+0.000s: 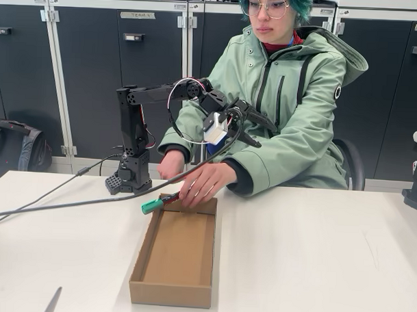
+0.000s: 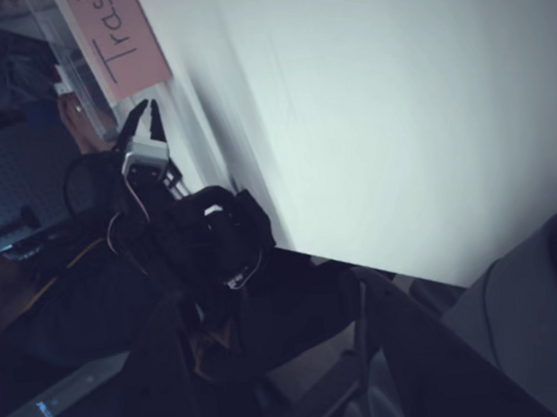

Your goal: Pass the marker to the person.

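Pincer (image 1: 254, 130): raised, spread, empty; marker (image 1: 160, 202) lies below it, slanted across box (image 1: 174, 257) rim, under person's hand (image 1: 204, 183).

Centre frame crowded: person's hand (image 1: 206, 181) and marker (image 1: 160, 202) over cardboard box (image 1: 176, 254) rim; cable (image 1: 70, 207) crossing left; table (image 1: 314, 255) bare right.

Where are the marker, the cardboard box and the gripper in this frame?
marker (image 1: 154, 205), fixed view, on its green cap.
cardboard box (image 1: 170, 293), fixed view, on its near outer wall.
gripper (image 1: 254, 130), fixed view, between its dark fingertips.
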Motion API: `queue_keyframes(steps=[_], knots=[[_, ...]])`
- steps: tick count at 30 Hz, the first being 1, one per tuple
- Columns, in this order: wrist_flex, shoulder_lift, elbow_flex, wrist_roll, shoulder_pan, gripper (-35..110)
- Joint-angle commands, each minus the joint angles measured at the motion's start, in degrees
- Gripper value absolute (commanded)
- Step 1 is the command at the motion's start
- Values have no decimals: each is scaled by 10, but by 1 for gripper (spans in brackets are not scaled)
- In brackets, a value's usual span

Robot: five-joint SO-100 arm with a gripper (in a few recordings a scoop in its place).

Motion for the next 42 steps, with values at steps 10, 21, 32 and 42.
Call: queue_keyframes(steps=[10,21,32,42], knots=[[6,36,-37,-7,9,23],[0,39,-36,-7,10,23],[-21,45,-14,-8,12,20],[-33,43,-13,-9,16,19]])
